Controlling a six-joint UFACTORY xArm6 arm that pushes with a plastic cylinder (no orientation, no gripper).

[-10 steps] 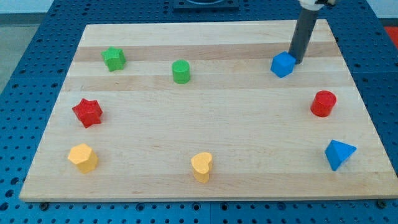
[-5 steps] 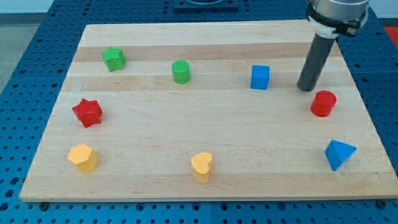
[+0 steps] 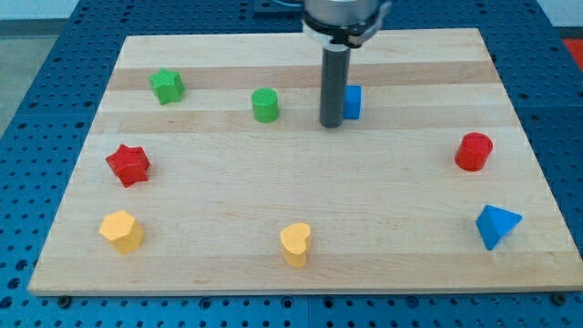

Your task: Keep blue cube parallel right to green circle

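The blue cube (image 3: 352,102) sits on the wooden board near the view's top, partly hidden behind my rod. The green circle block (image 3: 265,105) stands to its left at about the same height in the view. My tip (image 3: 331,123) rests on the board between them, right against the cube's left side and well to the right of the green circle.
A green star (image 3: 167,86) is at the upper left and a red star (image 3: 127,164) at the left. A yellow block (image 3: 121,230) and a yellow heart (image 3: 295,243) lie near the bottom. A red cylinder (image 3: 474,151) and a blue triangle (image 3: 496,225) are at the right.
The blue cube slid left across the board towards the green circle. My rod swung from the cube's right side, out towards the red cylinder, to the cube's left side.
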